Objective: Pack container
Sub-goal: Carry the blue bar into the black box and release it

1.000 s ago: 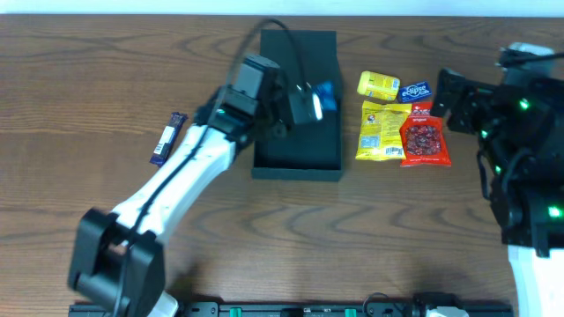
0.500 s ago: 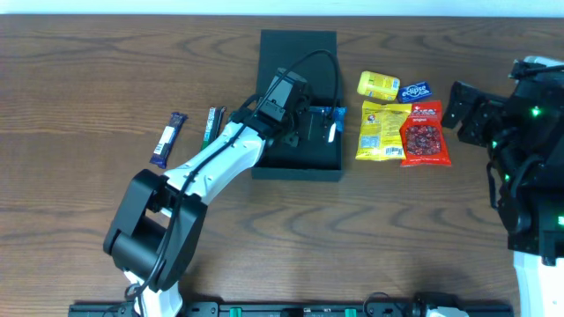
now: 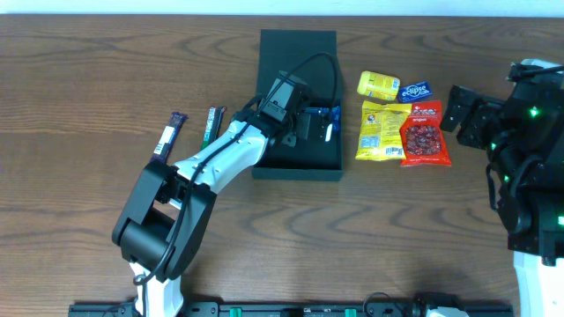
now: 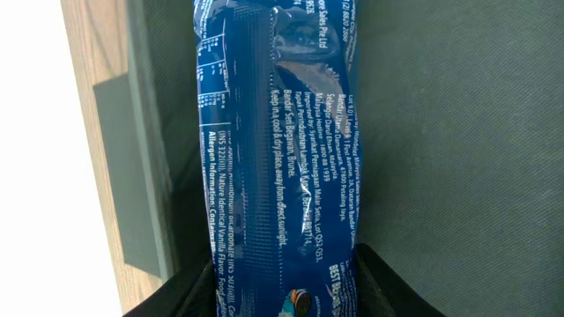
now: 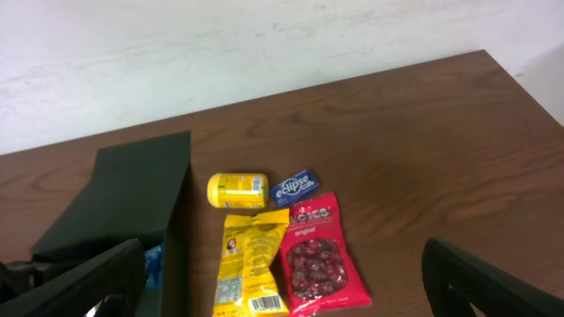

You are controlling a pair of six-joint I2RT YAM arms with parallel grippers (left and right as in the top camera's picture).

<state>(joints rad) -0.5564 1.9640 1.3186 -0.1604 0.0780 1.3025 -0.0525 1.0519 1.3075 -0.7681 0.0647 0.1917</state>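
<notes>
Dark wood grain covers the table (image 3: 88, 220) in the overhead view, where the dark green matte rectangular box (image 3: 273, 163) sits toward 12 o'clock of the table's middle, its flap lid (image 3: 298, 44) laid open at its 12 o'clock side. The left gripper (image 3: 324, 123) hangs over the box interior, pinching a glossy blue snack packet (image 3: 331, 114). At the box's 3 o'clock lie a yellow tub (image 3: 379, 85), a small blue gum packet (image 3: 414, 90), a yellow bag (image 3: 382, 132) and a red bag (image 3: 425, 134); at 9 o'clock lie two slim bars (image 3: 167, 138). The right gripper (image 3: 458, 107) hovers at 3 o'clock of the bags. The left wrist view shows the packet running up from between dark fingers (image 4: 189, 295), with the box floor (image 4: 458, 132) behind it. The right wrist view shows its fingers (image 5: 88, 282) spread wide, holding nothing.
</notes>
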